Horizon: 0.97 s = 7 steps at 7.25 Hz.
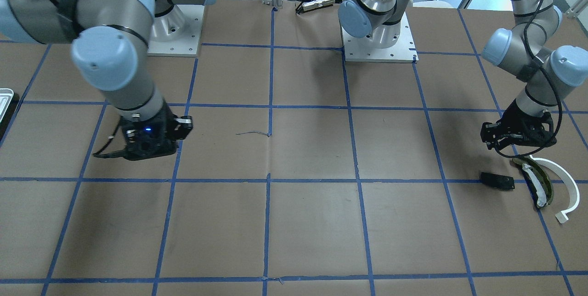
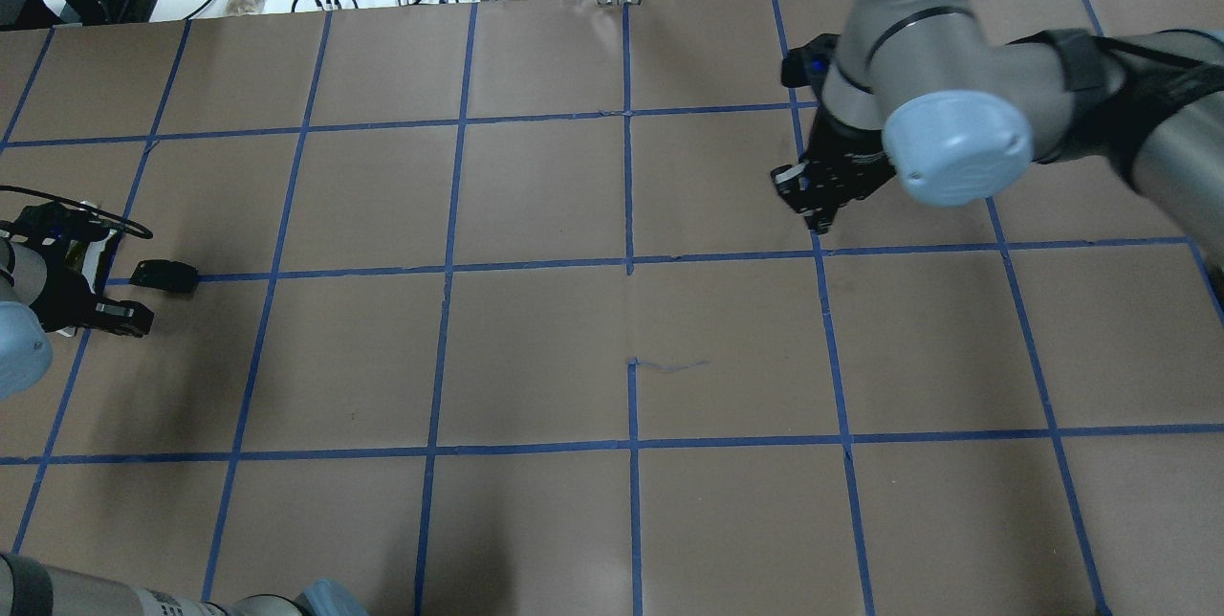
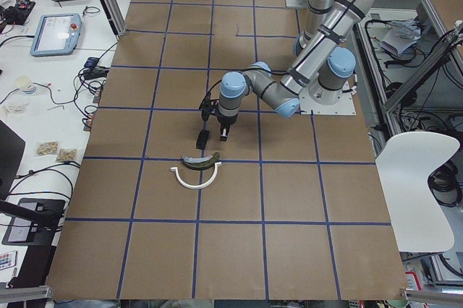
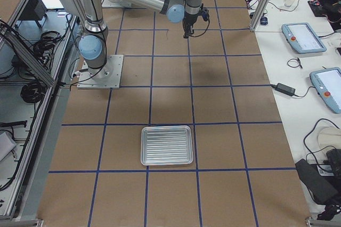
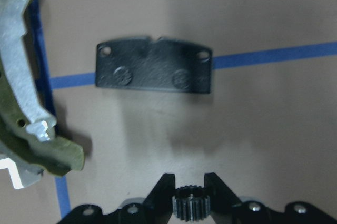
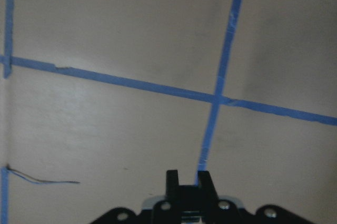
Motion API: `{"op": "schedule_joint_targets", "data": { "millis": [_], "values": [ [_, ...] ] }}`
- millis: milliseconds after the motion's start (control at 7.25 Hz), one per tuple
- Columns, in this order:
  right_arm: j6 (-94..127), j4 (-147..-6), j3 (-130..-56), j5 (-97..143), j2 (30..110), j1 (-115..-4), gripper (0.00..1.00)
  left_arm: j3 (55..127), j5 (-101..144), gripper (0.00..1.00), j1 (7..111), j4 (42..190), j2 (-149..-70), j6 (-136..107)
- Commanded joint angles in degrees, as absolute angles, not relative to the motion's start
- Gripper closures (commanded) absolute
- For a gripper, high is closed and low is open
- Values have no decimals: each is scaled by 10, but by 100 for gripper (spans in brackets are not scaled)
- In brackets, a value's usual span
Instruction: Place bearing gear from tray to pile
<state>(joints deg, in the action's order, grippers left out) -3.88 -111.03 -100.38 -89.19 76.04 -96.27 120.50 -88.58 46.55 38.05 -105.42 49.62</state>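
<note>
Left jaws: the left gripper [image 5: 190, 188] is clamped on the bearing gear [image 5: 192, 211], a small dark toothed wheel pinched between both fingertips.
Right jaws: the right gripper [image 6: 188, 181] has its fingertips closed on a small dark thing between them.
Bearing gear: held off the table by the left gripper, just beside the pile and well apart from the tray [image 4: 167, 145].
Pile: the flat black plate [image 5: 154, 65] lies across a tape line ahead of the left fingertips. The olive-green curved piece [image 1: 538, 186] and the white half-ring arc [image 1: 564, 182] lie next to it, the arc on the outer side.
Right gripper's place: well above bare paper, near a crossing of blue tape lines [image 6: 221, 77].
Surface: the table [image 1: 312, 222] is covered in brown paper and marked into squares by the blue tape. A thin loose thread [image 1: 252, 133] lies near the middle.
Room: side benches carry teach pendants [image 4: 303, 38] and cables, and a white chair [image 3: 416, 178] stands behind the robot.
Cut off: the front-facing view shows only a corner of the tray at its left edge, and the overhead view crops most of the left arm.
Hard to make out: the gear is too small to find in the side views, and only its upper teeth show in the wrist view.
</note>
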Motion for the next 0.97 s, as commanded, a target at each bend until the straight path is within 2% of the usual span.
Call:
{"op": "schedule_joint_targets", "data": {
  "millis": [0,276,414,552,690,828],
  "values": [
    [119,-1199,-985,-887,683,-1075,98,1196,-877,100,466,378,-1075,489],
    [186,-1266,-962,-894,618,-1134,96,1176,-838,100,467,385,-1088,480],
    [183,-1267,-960,-896,614,-1136,96,1176,-838,84,467,381,-1093,482],
    [184,-1267,-960,-896,613,-1137,93,1175,-839,49,466,379,-1099,483],
    [178,-1267,-960,-897,614,-1137,52,1173,-841,17,466,379,-1098,481],
    [183,-1267,-959,-897,614,-1137,2,1172,-843,8,466,385,-1087,479]
  ]
}}
